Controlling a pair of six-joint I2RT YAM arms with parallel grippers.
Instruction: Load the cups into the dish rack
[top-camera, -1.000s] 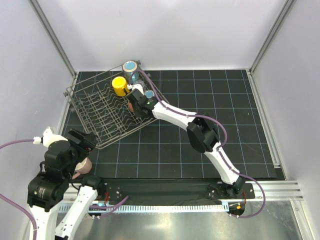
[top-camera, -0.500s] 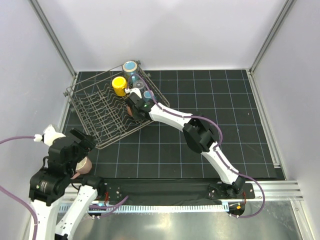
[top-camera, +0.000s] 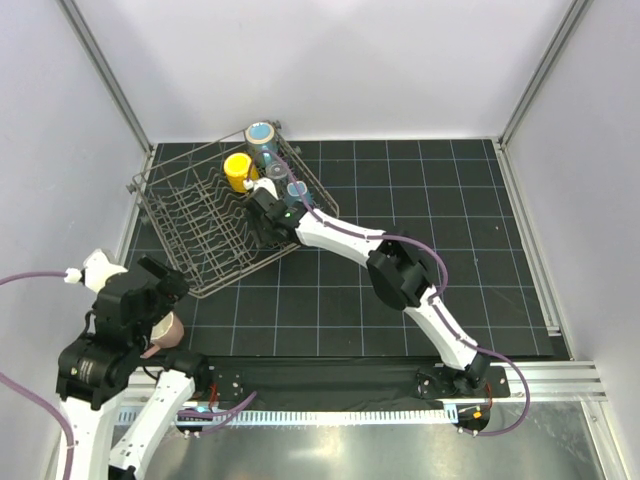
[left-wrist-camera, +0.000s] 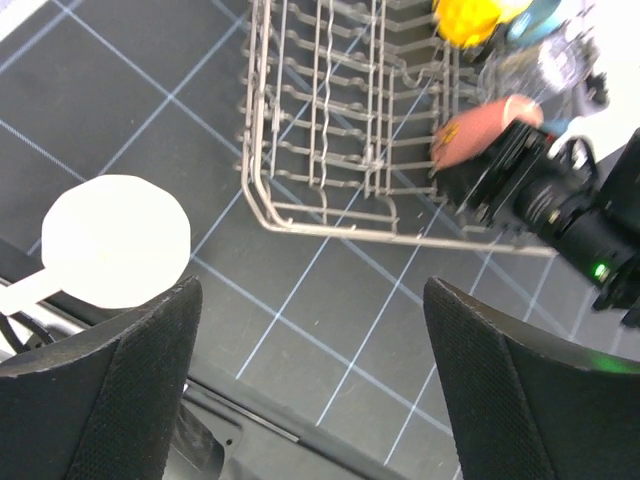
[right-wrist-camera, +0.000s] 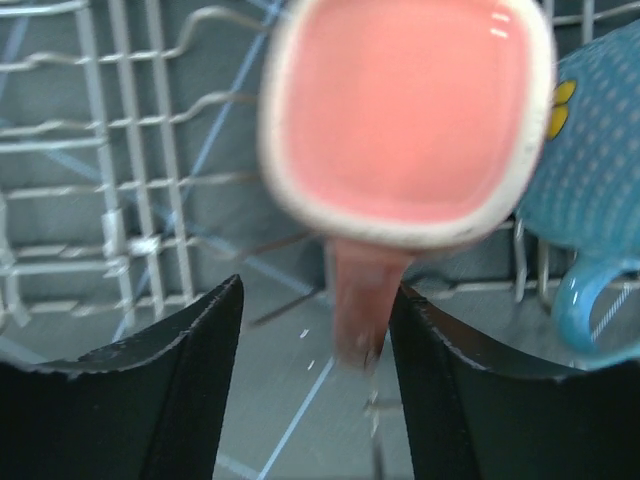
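Top external view shows you the dish rack (top-camera: 190, 235) sitting askew at the far left of the dark gridded worktop (top-camera: 430, 190). At its far corner stand a light blue cup (top-camera: 261, 133), a yellow cup (top-camera: 238, 168) just nearer, and a clear tumbler (top-camera: 274, 163) beside the yellow one. Your right arm (top-camera: 400, 272) stretches across the worktop, its end over the rack's right-hand side next to those cups. Your left arm (top-camera: 110, 340) is folded up at the near left corner. A loose pink cup (top-camera: 168, 328) sits on the worktop just beside it, outside the rack. Left wrist view gives you the left fingers (left-wrist-camera: 110, 390) spread wide with nothing between them, above the worktop short of the rack's near rim. The loose pink cup lies at lower left, glared almost white. At the rack's far end a second pink cup (left-wrist-camera: 470, 135) sits right at the tip of the right arm, with the yellow cup and tumbler behind it. Right wrist view shows the right fingers (right-wrist-camera: 140, 390) parted and clamping nothing. The second pink cup fills the top of the frame, blurred, over the rack's wires. Its handle points down into the gap between the fingers. Open space separates the handle from the left-hand finger, and you cannot tell whether the other finger touches it. A blue dotted mug (right-wrist-camera: 590, 170) stands just beside the cup on the right.
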